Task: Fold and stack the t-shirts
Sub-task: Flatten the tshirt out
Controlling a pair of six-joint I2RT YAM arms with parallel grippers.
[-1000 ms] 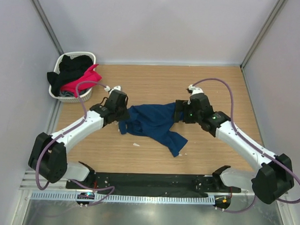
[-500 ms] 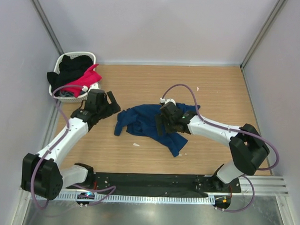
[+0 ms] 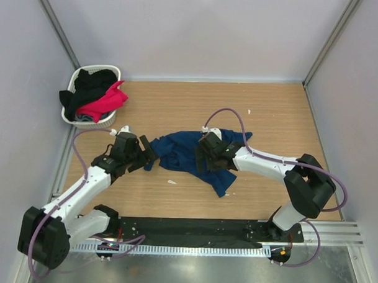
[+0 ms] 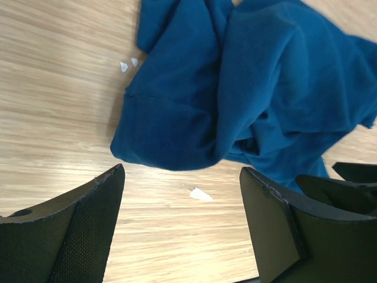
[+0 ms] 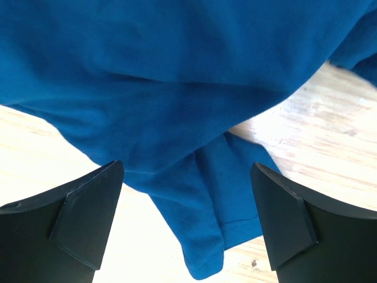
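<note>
A crumpled navy blue t-shirt [image 3: 185, 155] lies in a heap mid-table, one sleeve trailing toward the near side. My left gripper [image 3: 146, 155] is open at the shirt's left edge; in the left wrist view the left gripper [image 4: 182, 171] has only bare wood between its fingers, with the navy cloth [image 4: 247, 82] just beyond. My right gripper [image 3: 202, 159] hovers open over the middle of the shirt. Seen from the right wrist, the right gripper [image 5: 187, 167] has a hemmed fold of the shirt [image 5: 177, 71] lying below it, ungripped. A pink t-shirt [image 3: 107, 101] and a black t-shirt [image 3: 90, 82] sit in the basket.
The white woven basket [image 3: 102, 69] stands in the far left corner against the walls. Small white scraps [image 3: 171, 182] lie on the wood near the shirt; one scrap [image 4: 200, 194] shows between the left fingers. A black strip [image 3: 186, 228] runs along the near edge.
The left gripper opened and let go of the shirt's left end, drew away, then came back beside it. The right arm swung in over the shirt's middle. The shirt slumped.
</note>
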